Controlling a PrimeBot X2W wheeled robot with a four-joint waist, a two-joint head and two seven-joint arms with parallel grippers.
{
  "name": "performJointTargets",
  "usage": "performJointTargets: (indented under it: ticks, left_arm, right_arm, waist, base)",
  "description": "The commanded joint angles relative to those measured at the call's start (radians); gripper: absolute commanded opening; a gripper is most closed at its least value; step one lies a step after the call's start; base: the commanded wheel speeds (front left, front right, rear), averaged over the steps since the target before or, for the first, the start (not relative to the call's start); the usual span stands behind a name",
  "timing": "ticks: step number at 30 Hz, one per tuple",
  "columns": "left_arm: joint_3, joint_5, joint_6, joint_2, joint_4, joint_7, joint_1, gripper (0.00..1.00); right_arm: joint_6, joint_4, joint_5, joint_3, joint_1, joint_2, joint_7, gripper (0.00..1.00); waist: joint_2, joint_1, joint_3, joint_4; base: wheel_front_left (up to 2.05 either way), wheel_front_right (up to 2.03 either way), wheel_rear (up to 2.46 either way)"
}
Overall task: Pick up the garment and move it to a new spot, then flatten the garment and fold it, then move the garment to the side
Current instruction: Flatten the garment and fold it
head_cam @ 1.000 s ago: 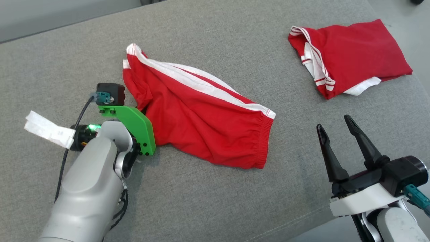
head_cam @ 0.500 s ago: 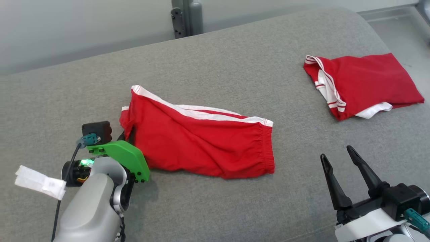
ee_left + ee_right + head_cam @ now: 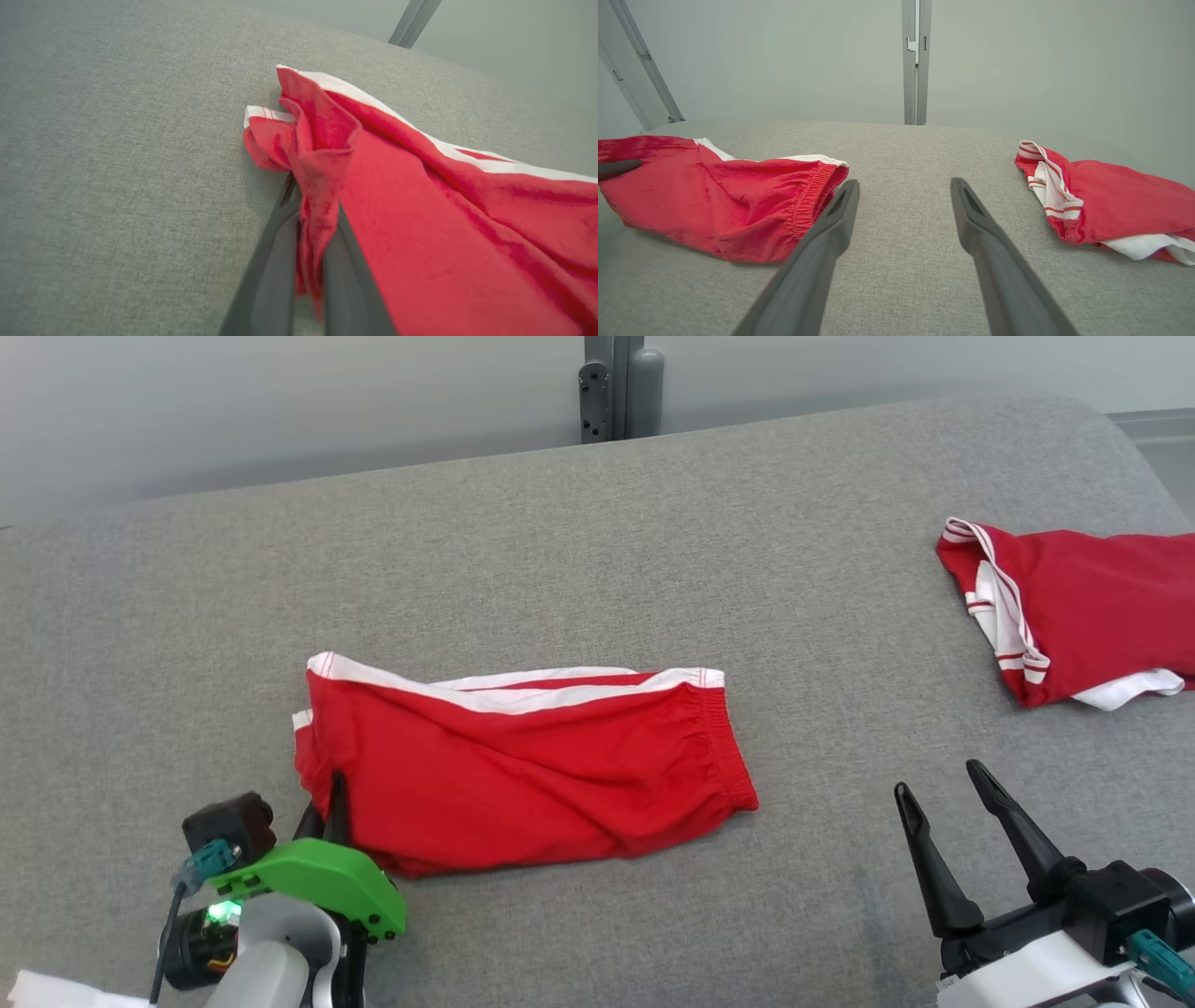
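The garment [image 3: 523, 765] is a pair of red shorts with white side stripes, lying crumpled in the middle of the grey cushion. My left gripper [image 3: 329, 807] is at the shorts' lower left corner, shut on a bunched fold of the red cloth [image 3: 317, 196]; the cloth [image 3: 310, 252] runs down between the two fingers. My right gripper [image 3: 938, 789] hovers open at the lower right, a short way right of the elastic waistband [image 3: 808, 205], with nothing between its fingers [image 3: 840, 210]. In the right wrist view the garment [image 3: 714, 196] lies left of that gripper [image 3: 903, 186].
A second red garment [image 3: 1074, 607] with white trim lies folded at the cushion's right edge, also visible as a red bundle [image 3: 1101, 205] on the right. A grey post [image 3: 621, 387] stands behind the cushion [image 3: 597, 551]. Bare cushion lies between the two garments.
The camera has tilted up, shifting the whole picture down. My left gripper has pulled the garment's left end toward me, and the shorts now lie flatter and more level. The right gripper stays open.
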Motion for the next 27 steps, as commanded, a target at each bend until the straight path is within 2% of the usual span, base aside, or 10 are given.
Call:
performJointTargets:
  ticks: [1, 8, 9, 10, 11, 13, 16, 21, 27]
  left_arm:
    - [0.014, -0.013, 0.016, 0.005, -0.027, -0.017, 0.036, 0.0]
    - [-0.005, 0.0, 0.048, 0.011, -0.113, -0.011, 0.121, 0.0]
    - [-0.012, 0.006, 0.042, 0.012, -0.122, -0.015, 0.122, 0.18]
    - [-0.01, 0.008, 0.041, 0.008, -0.13, -0.034, 0.122, 0.49]
    - [-0.013, 0.021, 0.049, 0.012, -0.13, -0.041, 0.125, 1.0]
    - [-0.022, 0.051, 0.05, 0.021, -0.142, -0.083, 0.128, 1.0]
    - [-0.029, 0.122, 0.077, 0.046, -0.166, -0.153, 0.16, 1.0]
    - [-0.01, 0.217, 0.092, 0.066, -0.235, -0.19, 0.254, 1.0]
    - [0.097, 0.319, 0.045, 0.016, -0.349, -0.189, 0.372, 1.0]
  right_arm:
    - [0.0, 0.001, 0.002, -0.002, 0.005, -0.004, -0.003, 1.0]
    - [0.0, 0.009, 0.003, 0.002, -0.013, -0.009, -0.003, 1.0]
    - [0.0, 0.011, 0.004, 0.002, -0.016, -0.01, -0.003, 1.0]
    - [0.0, 0.013, 0.003, 0.002, -0.018, -0.01, -0.003, 1.0]
    - [0.0, 0.014, 0.003, 0.004, -0.02, -0.012, -0.003, 1.0]
    - [0.0, 0.014, 0.001, 0.009, -0.024, -0.014, -0.003, 1.0]
    - [0.0, 0.004, -0.004, 0.006, -0.028, -0.013, -0.003, 1.0]
    - [0.0, -0.015, -0.012, -0.017, -0.014, -0.006, -0.003, 1.0]
    - [0.0, -0.021, -0.03, -0.048, 0.015, 0.008, -0.003, 1.0]
  waist:
    - [0.0, 0.0, 0.005, 0.015]
    - [0.0, 0.0, 0.01, 0.044]
    - [0.0, 0.0, 0.01, 0.048]
    - [0.0, 0.0, 0.009, 0.051]
    - [0.0, 0.0, 0.007, 0.053]
    - [0.0, 0.0, 0.001, 0.055]
    - [0.0, 0.0, -0.017, 0.048]
    - [0.0, 0.0, -0.044, 0.043]
    - [0.0, 0.0, -0.081, 0.045]
  base:
    - [0.0, 0.0, 0.0]
    - [0.0, 0.0, 0.0]
    - [0.0, 0.0, 0.0]
    - [0.0, 0.0, 0.0]
    - [0.0, 0.0, 0.0]
    - [0.0, 0.0, 0.0]
    - [0.0, 0.0, 0.0]
    - [0.0, 0.0, 0.0]
    - [0.0, 0.0, 0.0]
